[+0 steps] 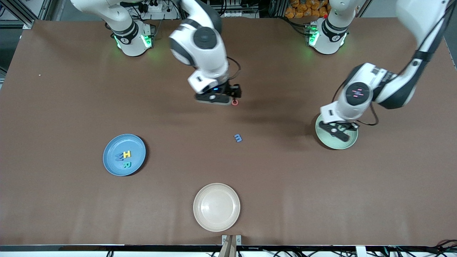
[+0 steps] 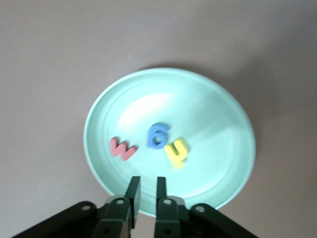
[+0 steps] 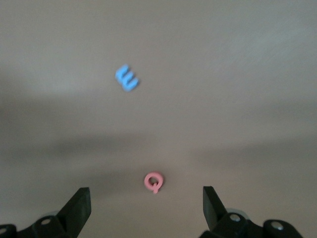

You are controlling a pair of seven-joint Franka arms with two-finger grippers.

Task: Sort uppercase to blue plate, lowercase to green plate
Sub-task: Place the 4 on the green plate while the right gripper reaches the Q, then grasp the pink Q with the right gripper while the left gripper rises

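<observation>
Red Q on table, between spread right gripper fingers, untouched.

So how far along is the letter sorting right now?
Mostly done. The blue plate holds three capitals, and the green plate holds three small letters. The left gripper hangs over the green plate holding nothing; the right gripper is open over the red Q. Left: the Q and the blue m on the table.

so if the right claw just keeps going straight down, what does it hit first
Most likely the red Q on the table: it lies between the open right claw, slightly off centre. Height above it is hard to judge.
</observation>
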